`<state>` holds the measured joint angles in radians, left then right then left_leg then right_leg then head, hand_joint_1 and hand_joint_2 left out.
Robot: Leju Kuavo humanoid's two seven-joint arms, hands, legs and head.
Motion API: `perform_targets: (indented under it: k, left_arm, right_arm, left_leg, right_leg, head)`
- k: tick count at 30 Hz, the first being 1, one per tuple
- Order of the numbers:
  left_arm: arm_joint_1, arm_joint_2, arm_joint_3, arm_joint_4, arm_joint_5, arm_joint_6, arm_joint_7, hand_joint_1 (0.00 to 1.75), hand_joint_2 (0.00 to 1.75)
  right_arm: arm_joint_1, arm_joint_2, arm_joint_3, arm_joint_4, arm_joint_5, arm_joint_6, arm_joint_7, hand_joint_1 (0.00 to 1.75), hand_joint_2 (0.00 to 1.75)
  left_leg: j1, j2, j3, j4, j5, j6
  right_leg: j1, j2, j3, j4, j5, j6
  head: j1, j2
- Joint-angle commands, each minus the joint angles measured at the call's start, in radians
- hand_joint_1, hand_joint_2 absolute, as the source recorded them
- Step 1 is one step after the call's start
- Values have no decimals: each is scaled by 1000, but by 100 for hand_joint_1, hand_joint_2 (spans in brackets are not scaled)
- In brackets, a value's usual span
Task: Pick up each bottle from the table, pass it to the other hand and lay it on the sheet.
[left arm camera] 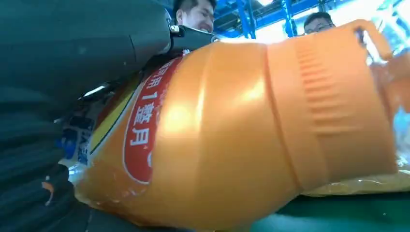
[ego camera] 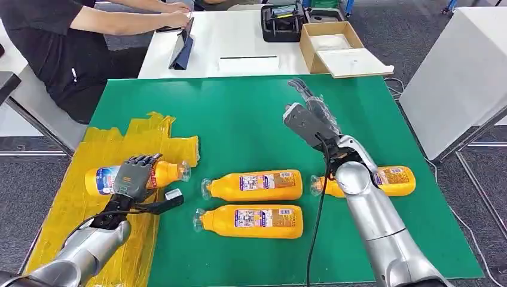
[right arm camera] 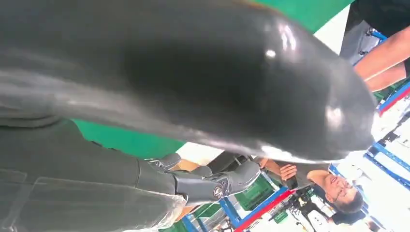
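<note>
**Q:** How's that bottle (ego camera: pixel 139 177) handle?

**A:** My left hand (ego camera: pixel 133 176) is open over its labelled middle on the yellow sheet (ego camera: pixel 72 209) — smooth plastic, probably slippery, fairly hefty. Right hand (ego camera: pixel 312 116)'s empty, fingers spread over the tabletop (ego camera: pixel 239 119).

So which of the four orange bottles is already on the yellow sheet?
The leftmost bottle, under the left robot hand, lies on the yellow sheet. The other three lie on the bare green table cover.
</note>
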<state>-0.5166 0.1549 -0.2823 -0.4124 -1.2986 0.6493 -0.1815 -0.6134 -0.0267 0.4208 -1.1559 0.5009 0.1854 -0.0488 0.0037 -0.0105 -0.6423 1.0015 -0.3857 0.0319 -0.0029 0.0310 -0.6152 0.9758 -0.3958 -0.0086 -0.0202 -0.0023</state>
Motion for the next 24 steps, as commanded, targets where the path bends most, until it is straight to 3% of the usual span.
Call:
perform_targets:
  k: [1,8,13,16,19,20,22,24]
  left_arm:
    - [81,-39,-69,68,48,12,-67,0,0]
    - [61,-62,-68,40,171,49,-182,0,0]
    - [38,-62,-72,-60,362,-31,-298,0,0]
    - [74,-47,-79,-244,486,-142,-290,0,0]
    - [154,19,-77,-520,642,-250,-271,0,0]
    - [197,43,-47,-646,729,-298,-263,0,0]
    - [263,83,27,-839,794,-324,-208,0,0]
    - [331,85,175,-998,1034,-418,-230,0,0]
  right_arm:
    - [-1,24,-13,69,34,-24,7,0,0]
    - [52,23,-54,12,73,-26,29,0,0]
    - [111,3,-104,-45,104,-23,47,0,0]
    - [165,-11,-135,-111,138,-3,51,0,0]
    - [224,-56,-144,-145,148,-3,29,0,0]
    - [247,-81,-135,-161,167,-1,17,0,175]
    - [302,-127,-127,-218,221,0,3,0,175]
    - [363,-169,-138,-289,252,9,9,0,175]
  left_leg:
    - [-2,5,8,-2,-2,-3]
    - [-3,-4,6,-2,-2,-1]
    - [-6,-12,4,-1,-1,0]
    - [-8,-16,3,0,-2,1]
    - [-11,-19,3,1,-3,1]
    - [-11,-18,0,1,-3,2]
    - [-11,-16,-1,2,-5,4]
    - [-11,-13,-3,3,-6,5]
  right_leg:
    - [-2,-1,7,-3,0,1]
    - [-2,-7,7,-2,-4,5]
    - [-4,-12,5,-2,-7,9]
    - [-5,-17,5,-2,-10,12]
    - [-4,-20,6,-2,-12,15]
    - [-3,-17,2,-2,-11,16]
    - [-5,-16,4,-2,-12,17]
    - [-4,-13,4,-1,-12,17]
  head:
    - [0,0]
    - [0,0]
    - [0,0]
    - [0,0]
    - [0,0]
    - [0,0]
    - [1,0]
    - [0,0]
